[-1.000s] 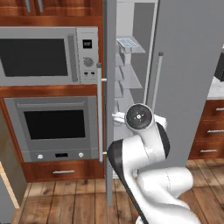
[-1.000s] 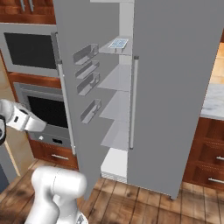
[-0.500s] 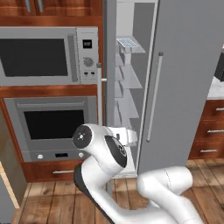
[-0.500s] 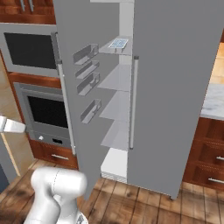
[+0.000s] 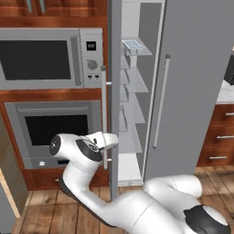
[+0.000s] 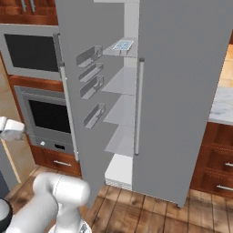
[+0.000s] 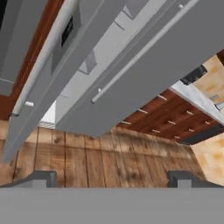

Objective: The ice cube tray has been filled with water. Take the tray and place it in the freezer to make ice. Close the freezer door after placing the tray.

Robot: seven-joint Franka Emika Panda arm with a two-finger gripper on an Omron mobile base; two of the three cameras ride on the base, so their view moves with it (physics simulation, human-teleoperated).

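Observation:
The ice cube tray (image 5: 133, 44) lies flat on the top shelf inside the freezer (image 5: 137, 105), its pale blue water cells showing; it also appears as the tray (image 6: 123, 45) from the right. The freezer door (image 6: 84, 86) stands wide open, edge-on as the door (image 5: 114, 96) from the left. My hand (image 5: 108, 139) sits low at that door's edge, beside its vertical bar handle (image 5: 104, 119). My gripper (image 7: 112, 178) is open with nothing between its fingers, looking down past the freezer door (image 7: 57, 74) and its handle (image 7: 41, 61).
A steel microwave (image 5: 45, 64) and wall oven (image 5: 55, 128) sit left of the freezer. The wider grey door (image 5: 196, 82) is shut. Wooden drawers (image 5: 219, 146) and a counter lie to the right. Wood floor (image 7: 100, 153) spreads below.
The arm has swung down and to the left, from in front of the freezer opening to the door's edge by the handle. The tray has stayed on the top shelf.

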